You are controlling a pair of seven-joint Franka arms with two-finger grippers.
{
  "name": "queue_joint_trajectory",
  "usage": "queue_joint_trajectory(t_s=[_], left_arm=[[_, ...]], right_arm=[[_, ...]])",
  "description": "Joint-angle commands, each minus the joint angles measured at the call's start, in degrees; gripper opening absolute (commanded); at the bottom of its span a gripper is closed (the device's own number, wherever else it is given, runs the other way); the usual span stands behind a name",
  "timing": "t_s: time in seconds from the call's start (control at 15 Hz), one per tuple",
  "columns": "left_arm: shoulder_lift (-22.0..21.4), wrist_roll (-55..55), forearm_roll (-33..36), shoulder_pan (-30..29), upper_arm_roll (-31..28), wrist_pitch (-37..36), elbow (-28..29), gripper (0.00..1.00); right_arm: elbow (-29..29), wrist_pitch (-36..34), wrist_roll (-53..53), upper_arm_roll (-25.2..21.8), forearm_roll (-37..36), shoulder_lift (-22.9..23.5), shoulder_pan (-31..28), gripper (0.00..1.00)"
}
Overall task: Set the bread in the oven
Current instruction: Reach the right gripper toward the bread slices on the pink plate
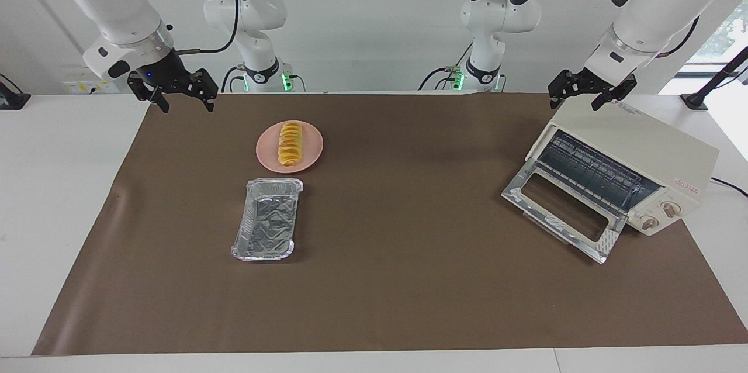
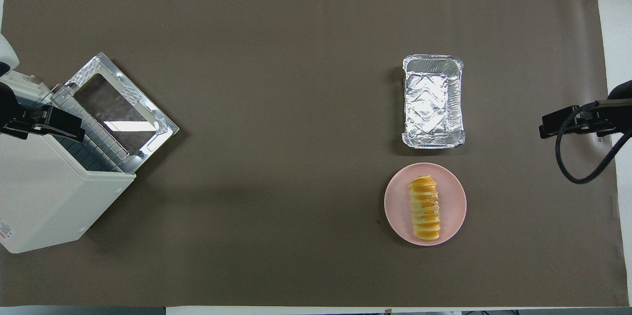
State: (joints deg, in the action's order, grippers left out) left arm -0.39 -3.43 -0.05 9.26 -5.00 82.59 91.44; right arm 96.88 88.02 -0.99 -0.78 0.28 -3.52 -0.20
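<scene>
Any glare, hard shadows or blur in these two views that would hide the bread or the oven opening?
Overhead view: the oven door glass reflects a bright patch, and the foil tray glints; the bread on the pink plate is evenly lit. Facing view: shadows are soft, the oven's wire rack reads clearly, and daylight washes out the window corner. No visible motion blur.

Count: 1 bread (image 1: pixel 290 142), 1 plate (image 1: pixel 312 152), 1 foil tray (image 1: pixel 267 220), 1 oven (image 1: pixel 628 168) with 2 knobs, 1 brown mat (image 1: pixel 409 279), 2 arms, 2 grippers.
</scene>
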Motion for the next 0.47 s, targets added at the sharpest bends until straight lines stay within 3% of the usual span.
queue_joint_trajectory(t_s=[0.0,0.4], left_arm=[[-1.7,-0.3,-0.7,-0.2,-0.1,1.1,1.9,1.00],[-1.7,-0.3,-0.7,-0.2,-0.1,1.1,1.9,1.00]], right_arm=[[-0.1,-1.0,-1.5,0.4,-1.1,-0.2,-0.8,1.00],[5.9,-0.2,-3.0,0.5,-0.5,-3.1,-0.2,1.00]])
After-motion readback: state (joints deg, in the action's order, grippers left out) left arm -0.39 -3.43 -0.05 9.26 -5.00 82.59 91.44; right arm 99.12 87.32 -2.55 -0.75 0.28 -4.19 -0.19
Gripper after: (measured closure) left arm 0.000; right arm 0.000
